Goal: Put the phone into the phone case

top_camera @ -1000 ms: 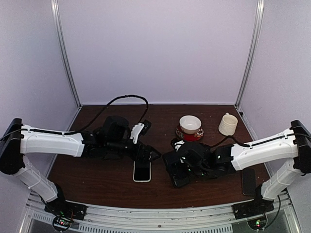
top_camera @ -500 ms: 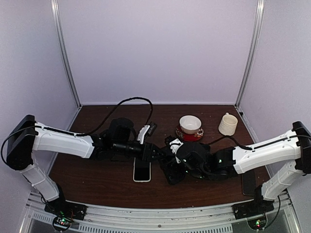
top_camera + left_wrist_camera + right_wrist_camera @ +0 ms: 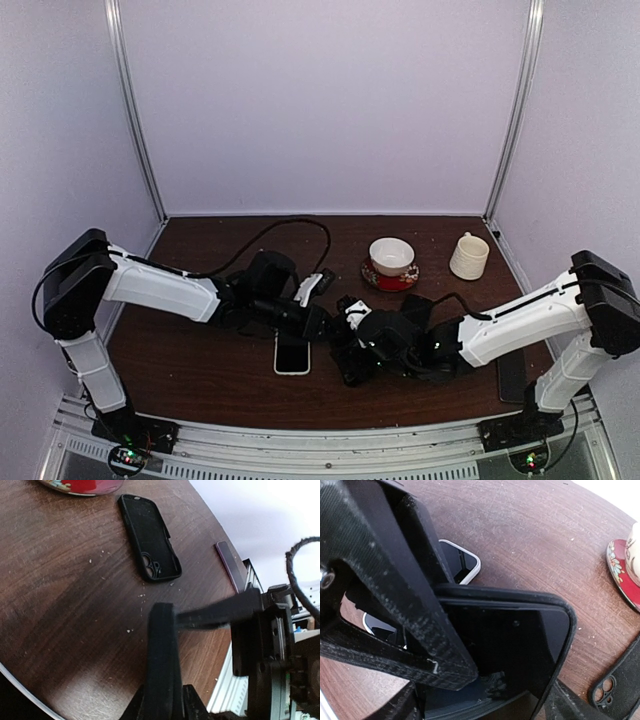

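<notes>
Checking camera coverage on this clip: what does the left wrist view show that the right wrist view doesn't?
Only the left wrist view: a dark phone-like slab near the edge of the table. Only the right wrist view: the white-rimmed phone lying on the table. Both: the empty black case lying flat, camera cut-out visible, and the red saucer.

Tbl (image 3: 185,375) w/ wht phone (image 3: 292,356), saucer (image 3: 391,282), mug (image 3: 468,256), blk case (image 3: 150,537).

A white-edged phone (image 3: 292,355) lies flat on the table. The left gripper (image 3: 322,322) is at its one o'clock, and the right gripper (image 3: 348,348), with a black phone, at three. A white mug (image 3: 468,256) stands at two o'clock.
</notes>
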Available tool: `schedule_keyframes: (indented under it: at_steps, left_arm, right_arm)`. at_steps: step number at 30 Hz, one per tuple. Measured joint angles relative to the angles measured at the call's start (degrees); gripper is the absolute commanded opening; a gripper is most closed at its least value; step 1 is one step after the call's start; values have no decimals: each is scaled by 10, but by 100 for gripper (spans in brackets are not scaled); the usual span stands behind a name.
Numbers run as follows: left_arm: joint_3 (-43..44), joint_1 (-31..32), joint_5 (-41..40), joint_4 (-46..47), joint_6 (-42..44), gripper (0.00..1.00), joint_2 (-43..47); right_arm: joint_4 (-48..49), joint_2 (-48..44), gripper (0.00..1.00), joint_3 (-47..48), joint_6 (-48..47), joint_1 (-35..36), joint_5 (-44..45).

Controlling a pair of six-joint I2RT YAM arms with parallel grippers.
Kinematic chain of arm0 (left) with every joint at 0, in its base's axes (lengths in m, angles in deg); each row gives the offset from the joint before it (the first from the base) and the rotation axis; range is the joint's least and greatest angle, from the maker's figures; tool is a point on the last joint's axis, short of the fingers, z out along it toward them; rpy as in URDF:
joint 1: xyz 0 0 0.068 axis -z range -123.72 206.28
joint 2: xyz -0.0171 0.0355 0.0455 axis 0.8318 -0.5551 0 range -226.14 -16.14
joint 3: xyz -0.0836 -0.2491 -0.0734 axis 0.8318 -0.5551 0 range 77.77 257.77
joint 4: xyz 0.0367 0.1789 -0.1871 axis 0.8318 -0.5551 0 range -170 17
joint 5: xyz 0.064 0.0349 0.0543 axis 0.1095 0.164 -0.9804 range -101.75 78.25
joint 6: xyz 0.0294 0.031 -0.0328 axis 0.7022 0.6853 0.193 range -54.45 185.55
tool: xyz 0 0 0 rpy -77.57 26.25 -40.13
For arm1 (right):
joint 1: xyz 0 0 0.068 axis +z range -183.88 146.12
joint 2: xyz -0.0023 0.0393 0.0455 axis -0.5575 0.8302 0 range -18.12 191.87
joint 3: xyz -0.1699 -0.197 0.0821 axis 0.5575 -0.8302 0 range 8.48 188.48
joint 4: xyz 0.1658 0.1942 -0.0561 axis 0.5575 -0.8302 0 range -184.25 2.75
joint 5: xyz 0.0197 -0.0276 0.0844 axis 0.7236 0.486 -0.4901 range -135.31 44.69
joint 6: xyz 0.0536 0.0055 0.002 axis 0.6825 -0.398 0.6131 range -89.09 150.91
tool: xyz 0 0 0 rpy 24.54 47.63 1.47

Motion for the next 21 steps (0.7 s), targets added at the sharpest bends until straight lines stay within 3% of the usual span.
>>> schedule_keyframes:
  at_steps: [6, 14, 17, 21]
  left_arm:
    - [33, 0, 0, -49, 65, 0, -9]
    - [57, 9, 11, -84, 194, 0, -8]
    - [58, 10, 20, -89, 234, 0, -5]
    - [58, 12, 35, -93, 285, 0, -1]
  right_arm:
    - [58, -9, 99, -35, -13, -23, -73]
    - [64, -104, 97, -111, -64, -113, -289]
    - [66, -149, 85, -123, -98, -139, -335]
    - [87, -180, 59, -146, -136, -161, -380]
